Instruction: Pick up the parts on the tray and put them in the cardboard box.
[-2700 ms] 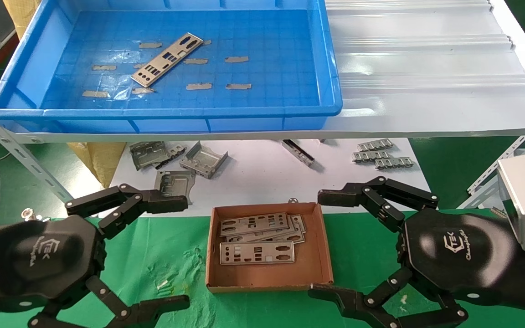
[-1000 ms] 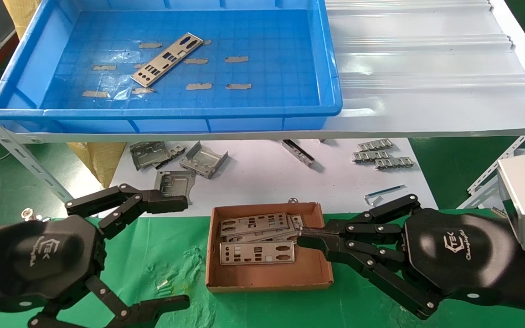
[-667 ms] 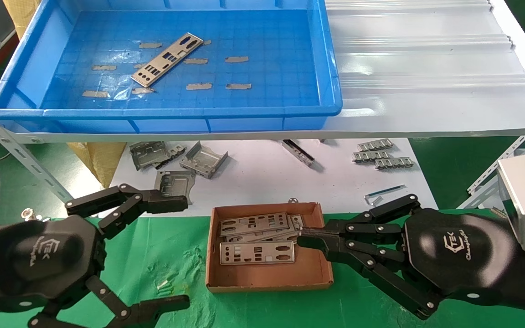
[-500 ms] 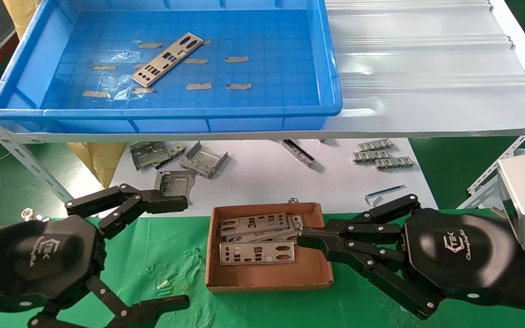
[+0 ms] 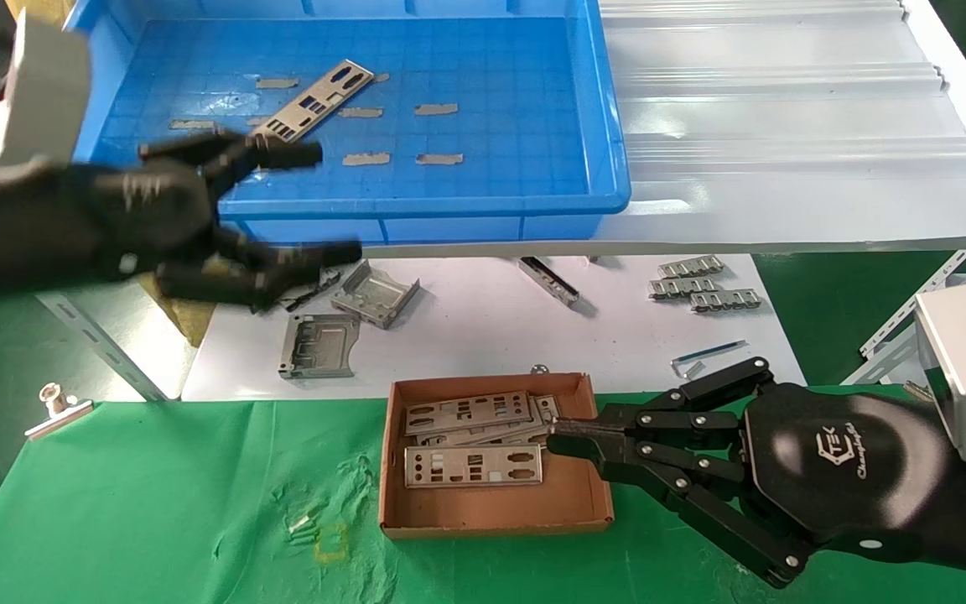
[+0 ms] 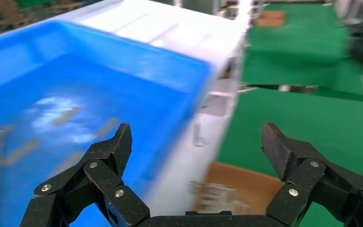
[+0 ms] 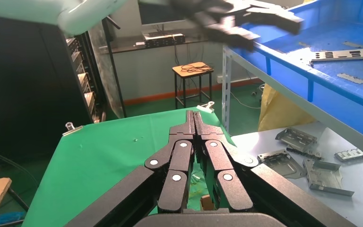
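Glossy blue plastic tray; shiny metal parts (perforated); matt brown cardboard box; green cloth.

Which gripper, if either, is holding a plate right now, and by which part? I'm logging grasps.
Neither. The left gripper is open at the blue tray's near wall; the right gripper is shut with nothing in it, over the cardboard box.

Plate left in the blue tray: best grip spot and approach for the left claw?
The plate lies flat and diagonal on the tray floor, too thin for a side-on grab. Likely best: come from above, open left claw turned across its narrow width, pinching the long edges near the middle. Its near end is closest to the claw.
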